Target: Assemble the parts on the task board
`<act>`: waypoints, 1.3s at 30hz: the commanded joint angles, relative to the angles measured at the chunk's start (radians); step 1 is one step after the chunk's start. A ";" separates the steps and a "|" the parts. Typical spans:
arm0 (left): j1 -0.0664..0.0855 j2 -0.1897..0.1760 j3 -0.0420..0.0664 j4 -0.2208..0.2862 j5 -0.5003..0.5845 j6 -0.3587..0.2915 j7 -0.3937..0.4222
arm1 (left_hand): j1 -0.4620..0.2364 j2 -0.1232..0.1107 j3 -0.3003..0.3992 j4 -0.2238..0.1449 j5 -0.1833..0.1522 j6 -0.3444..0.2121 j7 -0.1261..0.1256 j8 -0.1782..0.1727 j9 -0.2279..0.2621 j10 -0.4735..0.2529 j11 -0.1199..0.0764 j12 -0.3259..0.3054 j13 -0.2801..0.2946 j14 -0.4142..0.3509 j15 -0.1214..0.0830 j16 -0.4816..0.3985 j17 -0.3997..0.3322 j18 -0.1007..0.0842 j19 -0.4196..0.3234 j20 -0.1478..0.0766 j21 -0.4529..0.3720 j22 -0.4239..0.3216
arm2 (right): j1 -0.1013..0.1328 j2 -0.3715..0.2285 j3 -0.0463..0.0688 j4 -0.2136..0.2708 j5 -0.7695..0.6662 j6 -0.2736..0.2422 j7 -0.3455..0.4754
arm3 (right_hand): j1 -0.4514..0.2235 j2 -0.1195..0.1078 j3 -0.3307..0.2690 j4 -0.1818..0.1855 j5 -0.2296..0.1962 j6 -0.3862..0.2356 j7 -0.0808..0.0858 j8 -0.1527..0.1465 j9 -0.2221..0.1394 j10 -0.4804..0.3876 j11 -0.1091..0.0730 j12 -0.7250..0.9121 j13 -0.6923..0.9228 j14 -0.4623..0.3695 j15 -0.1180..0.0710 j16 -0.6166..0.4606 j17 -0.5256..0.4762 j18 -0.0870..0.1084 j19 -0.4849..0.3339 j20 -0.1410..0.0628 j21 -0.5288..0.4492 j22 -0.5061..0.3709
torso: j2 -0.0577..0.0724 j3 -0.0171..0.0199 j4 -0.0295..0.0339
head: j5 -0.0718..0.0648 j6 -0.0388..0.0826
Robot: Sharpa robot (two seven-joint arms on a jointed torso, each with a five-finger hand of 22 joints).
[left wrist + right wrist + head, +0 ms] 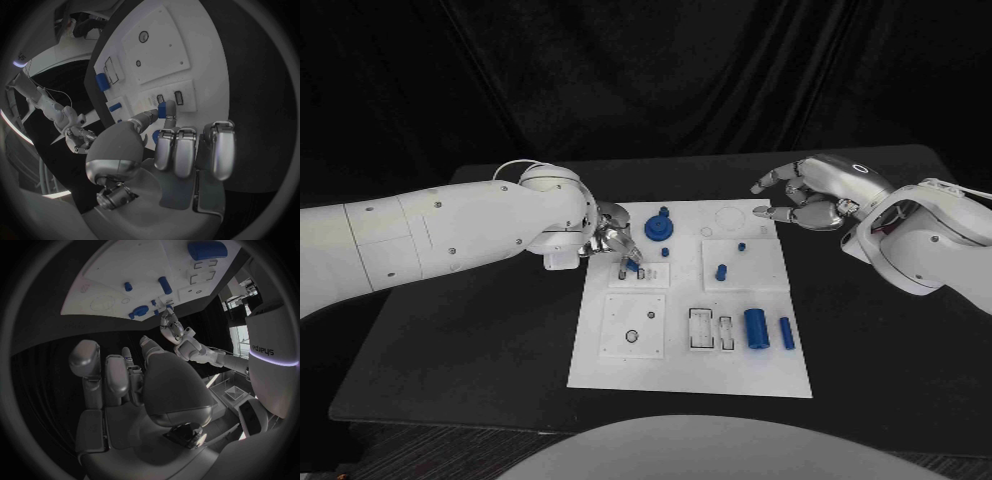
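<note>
The white task board [689, 372] lies in the middle of the black table. My left hand [615, 243] is over its far-left part and pinches a small blue part [163, 109] between thumb and a finger, just above a small slotted plate [170, 98]; the other fingers are curled. My right hand [805, 195] hovers above the board's far right corner with its fingers curled in and nothing in it. A blue gear-like part [659, 228], a small blue peg [721, 270] and two blue cylinders [756, 328] rest on the board.
A square plate with round holes [635, 325] and a pair of rectangular slots [710, 331] sit at the board's near side. In the right wrist view the board [112, 275] lies beyond the hand [137, 385]. Bare black table surrounds the board.
</note>
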 commanded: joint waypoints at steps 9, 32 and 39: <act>-0.006 -0.006 0.000 0.019 0.110 -0.045 -0.056 | -0.019 0.005 0.071 -0.045 0.002 0.008 -0.005 -0.012 0.003 0.105 -0.008 0.003 0.261 0.106 -0.007 0.003 0.263 0.000 -0.009 -0.003 -0.014 0.132 | -0.002 -0.003 0.001 0.010 0.000 0.025 -0.042 | 0.011 -0.001 0.002 -0.009 0.010 0.010 0.000 0.000 -0.003 -0.002 0.008 -0.012 0.110 0.025 0.008 -0.015 -0.012 0.022 -0.011 -0.002 -0.014 0.083 | 0.000 0.0034 0.0007 | 0.003 0.000; -0.027 -0.016 0.000 0.037 0.069 -0.105 -0.024 | -0.023 0.011 0.092 -0.044 0.002 -0.002 0.002 -0.031 0.006 0.097 -0.002 -0.004 0.252 0.106 -0.003 0.003 0.263 0.004 -0.023 -0.001 -0.029 0.120 | -0.002 -0.001 0.001 0.004 0.016 0.028 -0.045 | 0.014 -0.002 0.004 -0.012 0.015 0.011 0.000 -0.001 -0.004 -0.006 0.008 -0.016 0.104 0.022 0.008 -0.022 -0.020 0.024 -0.015 -0.002 -0.026 0.080 | -0.001 -0.0006 -0.0003 | 0.015 0.000; -0.037 -0.016 0.000 0.037 0.048 -0.116 -0.013 | -0.026 0.011 0.092 -0.043 0.002 -0.002 0.003 -0.032 0.006 0.095 -0.002 -0.006 0.249 0.106 -0.003 0.003 0.263 0.004 -0.024 0.000 -0.029 0.120 | -0.002 -0.001 0.001 0.002 0.016 0.030 -0.046 | 0.015 -0.002 0.005 -0.013 0.016 0.011 0.001 -0.001 -0.005 -0.007 0.008 -0.017 0.103 0.022 0.008 -0.023 -0.021 0.024 -0.015 -0.002 -0.027 0.080 | -0.001 -0.0007 -0.0018 | 0.017 0.000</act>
